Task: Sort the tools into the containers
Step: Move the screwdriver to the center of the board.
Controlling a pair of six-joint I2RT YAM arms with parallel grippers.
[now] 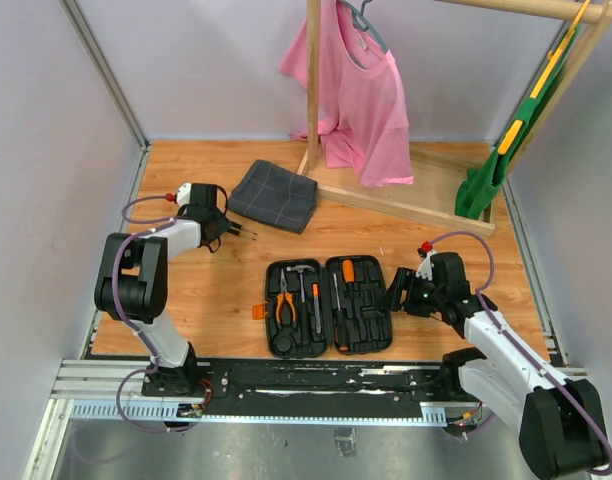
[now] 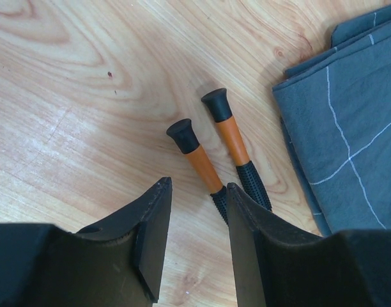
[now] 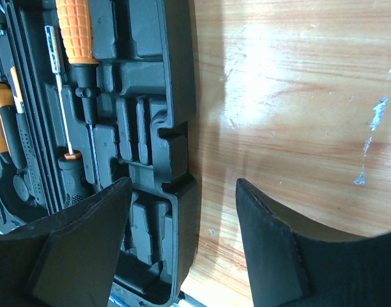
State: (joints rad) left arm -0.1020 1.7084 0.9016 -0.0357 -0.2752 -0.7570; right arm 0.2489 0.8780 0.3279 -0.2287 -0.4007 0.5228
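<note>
Screwdrivers lie before the left jaws, seemingly released; right jaws spread over the tool case edge.

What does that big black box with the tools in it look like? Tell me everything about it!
The tool case lies open flat on the wooden table: two black plastic halves side by side, full of moulded slots. The left half holds pliers and a hammer; the right an orange-handled screwdriver, with many slots empty. An orange clasp sticks out at its left edge. The right claw hangs open by its right edge.
</note>
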